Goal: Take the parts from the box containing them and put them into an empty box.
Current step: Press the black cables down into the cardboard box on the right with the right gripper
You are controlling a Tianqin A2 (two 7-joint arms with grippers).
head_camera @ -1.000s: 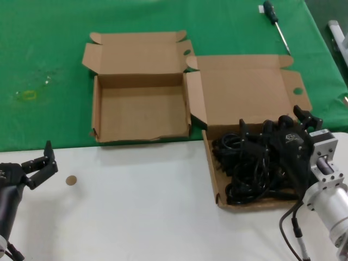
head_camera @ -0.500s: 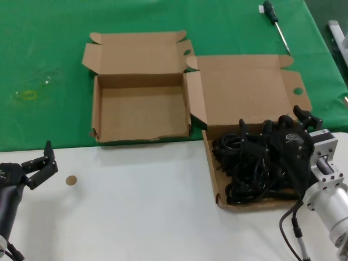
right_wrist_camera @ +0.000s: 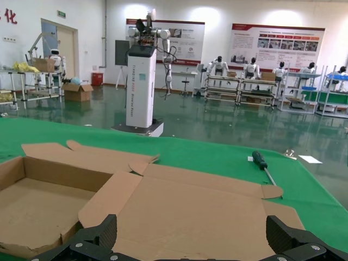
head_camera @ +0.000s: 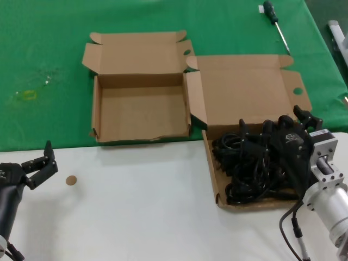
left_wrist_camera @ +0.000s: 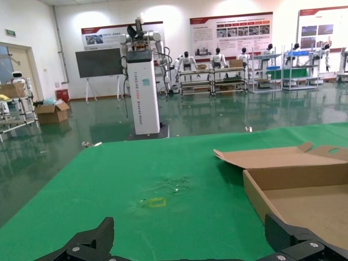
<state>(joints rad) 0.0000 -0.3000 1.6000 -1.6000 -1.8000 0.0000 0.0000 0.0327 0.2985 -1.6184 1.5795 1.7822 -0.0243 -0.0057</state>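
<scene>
The parts, a tangle of black power cords, fill the wider cardboard box at the right, whose big lid lies open behind it. My right gripper hangs open just over the cords with nothing between its fingers. In the right wrist view the right gripper faces that lid, and the cords are hidden. The narrower empty box sits left of it with its lid back, and its wall shows in the left wrist view. My left gripper waits open at the near left.
A black-handled screwdriver lies on the green cloth at the back right. A small brown disc rests on the white table near the left gripper. A yellow mark is on the cloth at the left. A white object is at the right edge.
</scene>
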